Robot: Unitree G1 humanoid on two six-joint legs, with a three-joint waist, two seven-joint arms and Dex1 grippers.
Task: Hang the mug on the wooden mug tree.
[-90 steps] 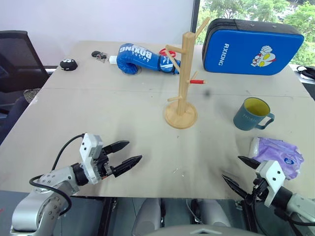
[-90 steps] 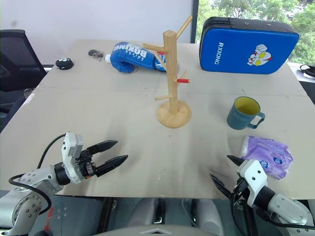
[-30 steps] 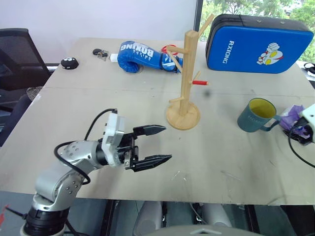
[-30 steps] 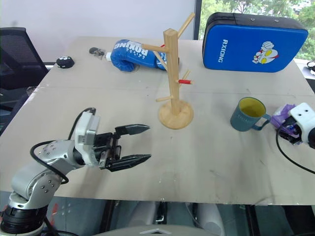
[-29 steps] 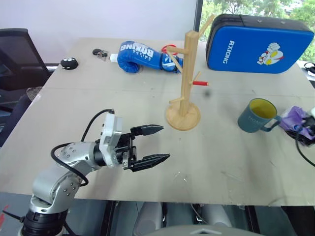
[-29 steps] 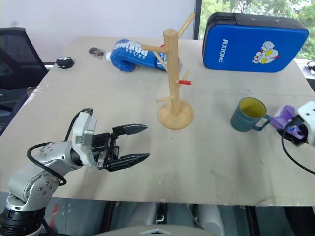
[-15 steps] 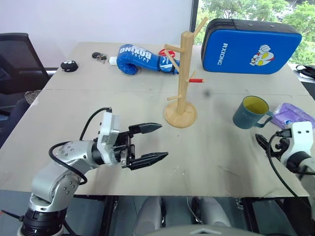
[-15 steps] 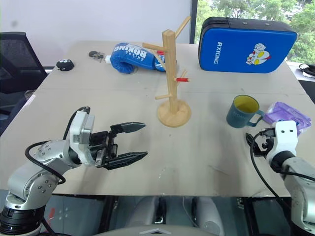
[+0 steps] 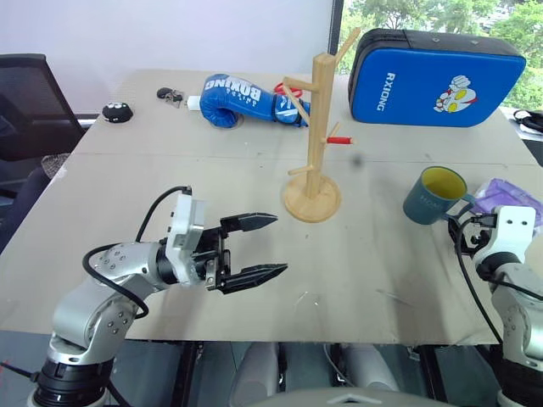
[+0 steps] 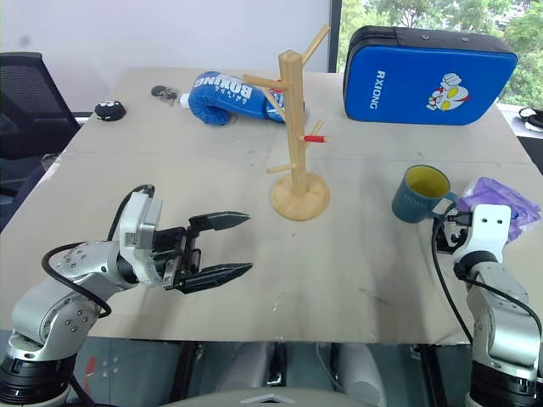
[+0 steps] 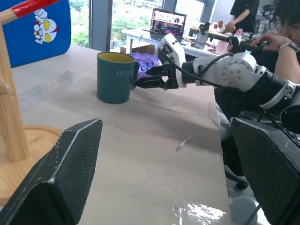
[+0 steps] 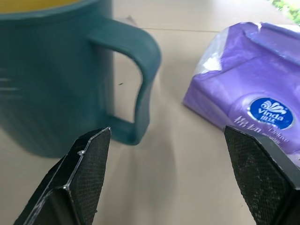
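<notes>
The task is at its opening stage: nothing is hung yet. The mug [image 9: 433,195] stands upright on the surface [image 9: 170,195] at the right side, its yellow inside showing and its loop handle turned toward the right end effector. The wooden mug tree [image 9: 314,140] stands near the middle of the surface, well apart from the mug and to its left, and all of its pegs, the red-tipped one included, are bare.

The right end effector [image 12: 164,187] sits just beside the mug's handle with its two black fingers spread wide and nothing between them; in the right wrist view the handle lies ahead of the gap and slightly toward one finger, not yet enclosed. A purple tissue pack [image 10: 501,197] lies close on the far right, so the approach looks a little tight on that side.

The left end effector [image 9: 254,250] hovers over the near left part of the surface, fingers wide apart and empty, pointing toward the right, toward the mug's side.

What remains, by my reading: close on the handle or body, lift the mug, carry it left to the tree, and slip the handle over a peg.
</notes>
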